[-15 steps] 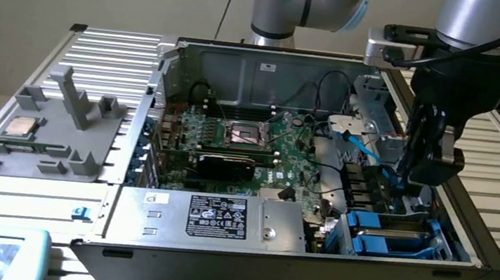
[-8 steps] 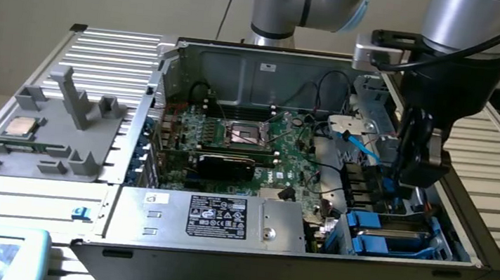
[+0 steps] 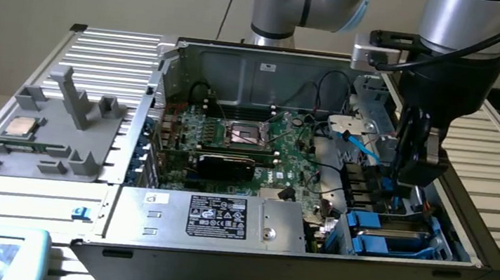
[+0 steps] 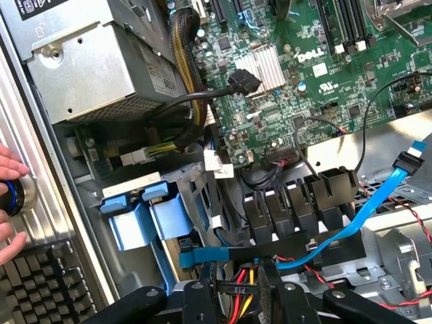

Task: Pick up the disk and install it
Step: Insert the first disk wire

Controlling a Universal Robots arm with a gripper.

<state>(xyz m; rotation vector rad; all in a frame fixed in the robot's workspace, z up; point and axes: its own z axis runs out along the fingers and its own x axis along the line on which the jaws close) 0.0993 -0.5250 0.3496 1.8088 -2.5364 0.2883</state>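
Claw (image 3: 415, 178) partly open, gripping nothing, over blue cable (image 4: 378, 197)

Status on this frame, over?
Gripper low inside case, above bay. Disk in blue rails lies in bay. Blue cable alongside; hand beside case.

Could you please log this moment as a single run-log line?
gripper low inside computer case, by blue drive carriers | held item: cannot tell | person's hand near case
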